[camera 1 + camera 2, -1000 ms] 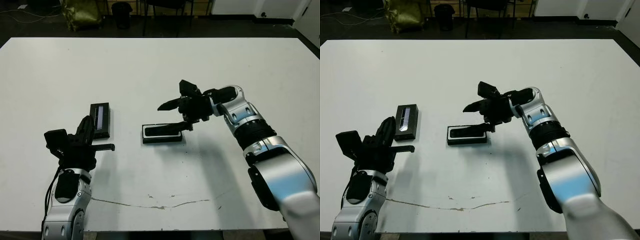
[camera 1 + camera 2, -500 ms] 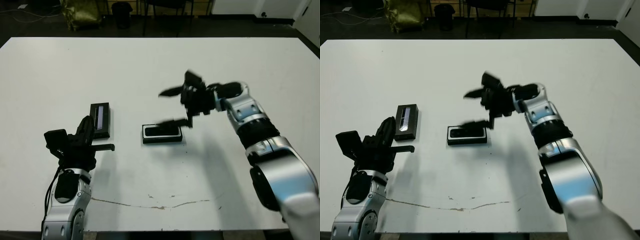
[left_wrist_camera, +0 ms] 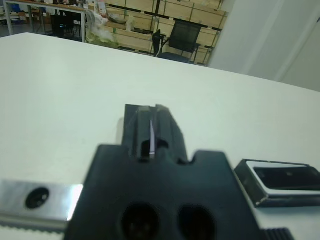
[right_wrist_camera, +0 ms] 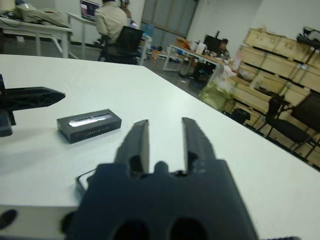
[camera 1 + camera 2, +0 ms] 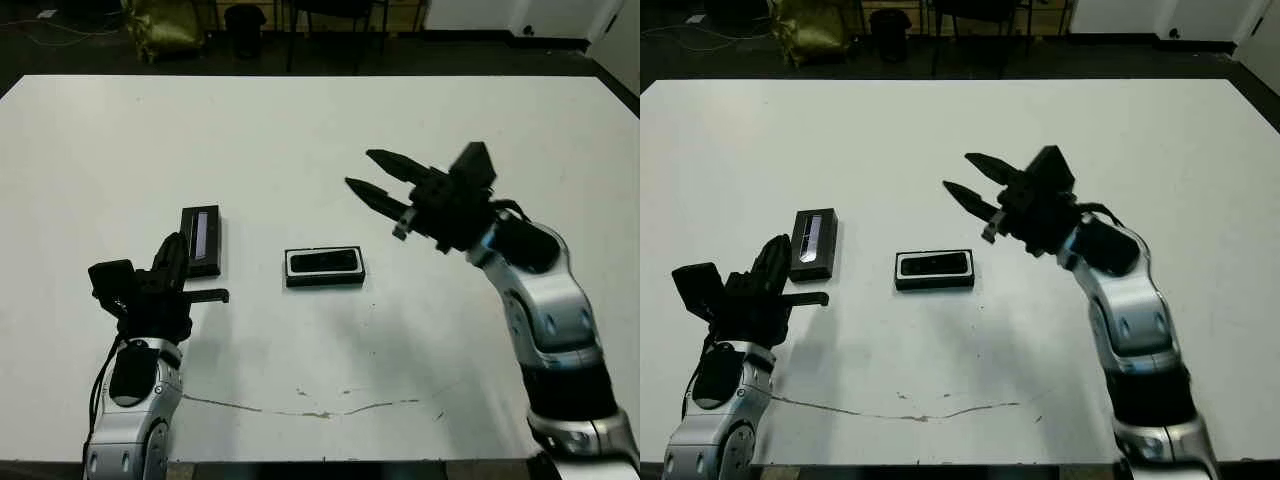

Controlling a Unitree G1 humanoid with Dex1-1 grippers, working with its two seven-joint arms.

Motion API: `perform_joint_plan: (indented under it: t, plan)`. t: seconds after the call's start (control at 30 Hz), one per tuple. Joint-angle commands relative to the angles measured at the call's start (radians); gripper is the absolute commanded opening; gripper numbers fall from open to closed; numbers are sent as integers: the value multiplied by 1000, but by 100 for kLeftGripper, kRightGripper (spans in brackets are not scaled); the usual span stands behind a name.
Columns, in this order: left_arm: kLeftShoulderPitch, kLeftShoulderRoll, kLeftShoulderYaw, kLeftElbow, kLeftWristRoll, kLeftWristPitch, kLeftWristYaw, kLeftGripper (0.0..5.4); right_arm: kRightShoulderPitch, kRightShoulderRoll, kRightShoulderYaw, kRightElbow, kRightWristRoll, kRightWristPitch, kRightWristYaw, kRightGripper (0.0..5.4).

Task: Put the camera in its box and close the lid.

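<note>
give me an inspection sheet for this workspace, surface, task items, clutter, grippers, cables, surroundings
Surface: white table, with a thin dark crack-like line near its front edge.
Camera: camera lies inside the box.
Box: box sits open at mid-table, white lining showing around the camera.
Lid: lid lies flat on the table to the box's left, apart from it, not yet fitted.
Clutter: nothing seen on the table.
Grippers: left gripper low beside the lid, empty, fingers' state unclear; right gripper raised to the right of the box, open, empty.
Cables: a black cable runs along the left arm.
Surroundings: chairs, desks, stacked crates and seated people beyond the table.
</note>
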Motion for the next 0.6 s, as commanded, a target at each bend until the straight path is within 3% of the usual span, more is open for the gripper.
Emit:
perform_joint_plan:
  t: [0.03,0.17,0.3,0.6]
  plan:
    - [13,-1,4,3,-7,21,6,0,72,-22,37,-12,-30,-54,-27,23]
    - [12,-1,0,-8,-3,34,17,0,125,-28,83,-17,-82,-107,-73,3]
    - [10,0,1,-10,-6,38,20,0,147,-41,120,-43,-139,-103,-111,3]
    - [8,2,1,-8,-8,37,17,0,188,-6,193,-25,-276,-181,-257,3]
